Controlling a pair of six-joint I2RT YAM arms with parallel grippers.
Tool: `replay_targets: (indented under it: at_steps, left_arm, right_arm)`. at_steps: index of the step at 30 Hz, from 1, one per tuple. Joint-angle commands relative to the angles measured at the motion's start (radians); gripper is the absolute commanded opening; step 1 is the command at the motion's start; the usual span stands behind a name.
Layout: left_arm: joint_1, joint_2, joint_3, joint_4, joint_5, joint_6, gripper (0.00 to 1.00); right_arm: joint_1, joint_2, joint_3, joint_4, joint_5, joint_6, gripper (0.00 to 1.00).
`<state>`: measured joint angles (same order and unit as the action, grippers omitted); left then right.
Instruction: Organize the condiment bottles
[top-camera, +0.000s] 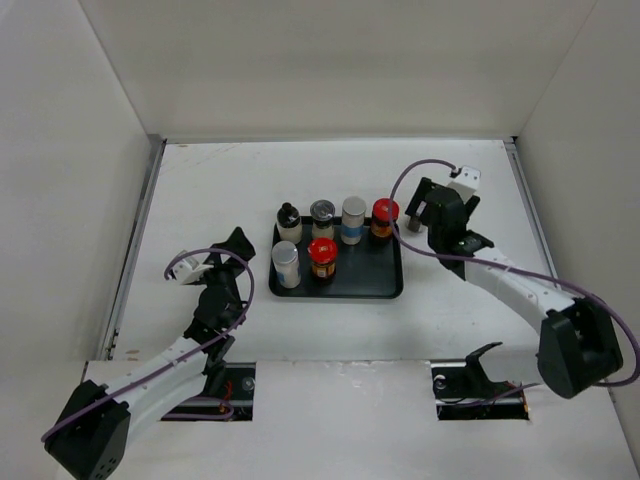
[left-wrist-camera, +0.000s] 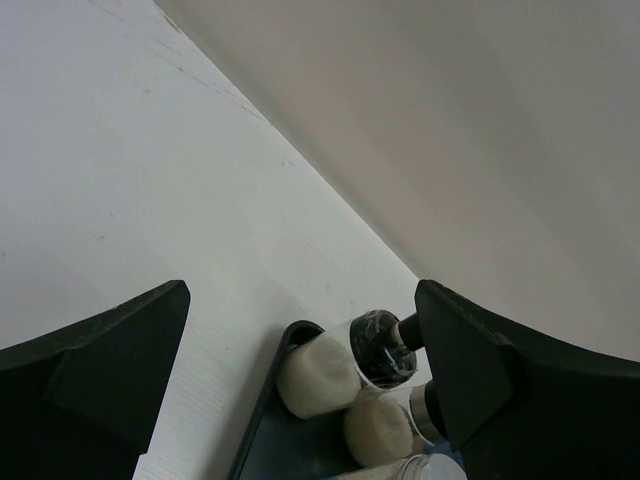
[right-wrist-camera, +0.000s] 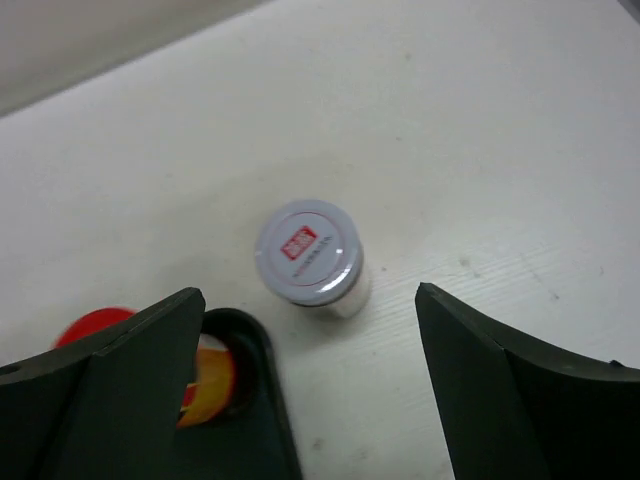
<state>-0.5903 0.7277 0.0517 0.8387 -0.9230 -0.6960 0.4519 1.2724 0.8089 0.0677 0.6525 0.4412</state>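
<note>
Tabletop (right-wrist-camera: 500, 150) jar (right-wrist-camera: 308, 255) stands beside tray (right-wrist-camera: 270, 400) corner.

The back of the tray (top-camera: 385, 285) is filled by four bottles (top-camera: 353, 220), and two front bottles (top-camera: 286, 263) are stood at 8 o'clock. Bare tray is left at 4 o'clock. At 2 o'clock, just off the tray, the way is blocked by a white-lidded jar (right-wrist-camera: 308, 255). Open table (top-camera: 200, 180) is found at 12 and 6 o'clock.
</note>
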Motion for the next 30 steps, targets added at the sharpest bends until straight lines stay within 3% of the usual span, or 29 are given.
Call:
replay_targets:
  at_steps: [1,7,18,21,26,30]
  left_arm:
    - [-0.006,0.012,-0.085,0.053,0.009,-0.003,1.00]
    - [-0.006,-0.008,-0.090,0.059,0.023,-0.003,1.00]
    - [-0.007,0.006,-0.087,0.066,0.029,-0.005,1.00]
    - [-0.004,0.004,-0.090,0.063,0.029,-0.005,1.00]
    - [-0.004,-0.002,-0.089,0.062,0.029,-0.003,1.00]
    - [-0.004,0.025,-0.085,0.071,0.029,-0.005,1.00]
  right_arm:
    - [-0.075,0.063,0.041,0.033,-0.103,-0.018,0.94]
    - [-0.127,0.209,0.119,0.049,-0.231,-0.044,0.96]
    - [-0.158,0.378,0.205,0.080,-0.237,-0.062,0.92]
    - [-0.172,0.401,0.211,0.078,-0.240,-0.062,0.85]
    - [-0.180,0.351,0.164,0.106,-0.212,-0.045,0.61]
    - [-0.163,0.176,0.081,0.116,-0.130,-0.045,0.57]
